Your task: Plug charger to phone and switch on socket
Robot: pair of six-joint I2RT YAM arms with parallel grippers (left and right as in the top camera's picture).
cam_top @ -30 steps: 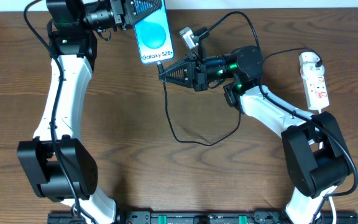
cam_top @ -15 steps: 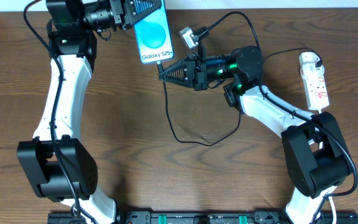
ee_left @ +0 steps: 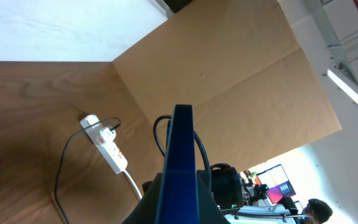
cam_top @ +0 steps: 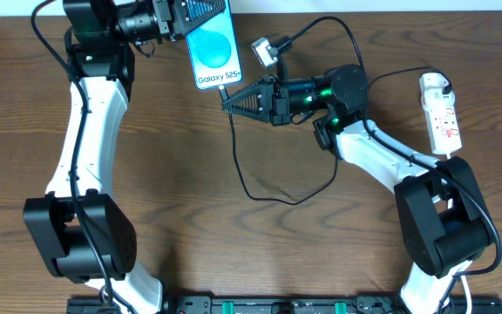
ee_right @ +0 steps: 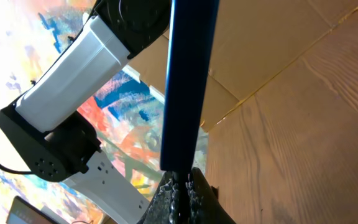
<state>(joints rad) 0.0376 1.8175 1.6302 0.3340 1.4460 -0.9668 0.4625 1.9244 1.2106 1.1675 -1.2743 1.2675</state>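
**Overhead view**
- Left gripper (cam_top: 206,12): at 12 o'clock, high above the table (cam_top: 172,174). We record its jaws closed on the upper end of the phone.
- Phone (cam_top: 215,51): held off the wood at about 11 o'clock. Its blue screen faces up and its lower edge points toward 5 o'clock.
- Right gripper (cam_top: 232,101): just below the phone's lower edge, pointing toward 9 o'clock. Its jaws are clamped on the tip end of the charger.
- Charger (cam_top: 268,199): a thin black cable that drops from the right gripper and loops toward 6 o'clock. It then rises behind the right arm (cam_top: 382,157). The tip meets the phone's lower edge, and we cannot tell whether it is seated.
- Socket (cam_top: 444,120): a white strip lying flat at 3 o'clock, well apart from both grippers. A white plug (cam_top: 434,85) sits at its upper end. The switch position is too small for us to read.

**Left wrist view**
- Phone (ee_left: 182,155): seen edge-on and upright at 6 o'clock, gripped from below.
- Socket (ee_left: 110,149): at 9 o'clock on the wood, with the black cable trailing off its plug.

**Right wrist view**
- Phone (ee_right: 188,81): seen edge-on, running from 12 o'clock down to centre.
- Right gripper (ee_right: 180,186): at 6 o'clock, with the fingers (ee_right: 166,196) pinched together directly beneath the phone's end.
- Left arm (ee_right: 86,56): at 10 o'clock.
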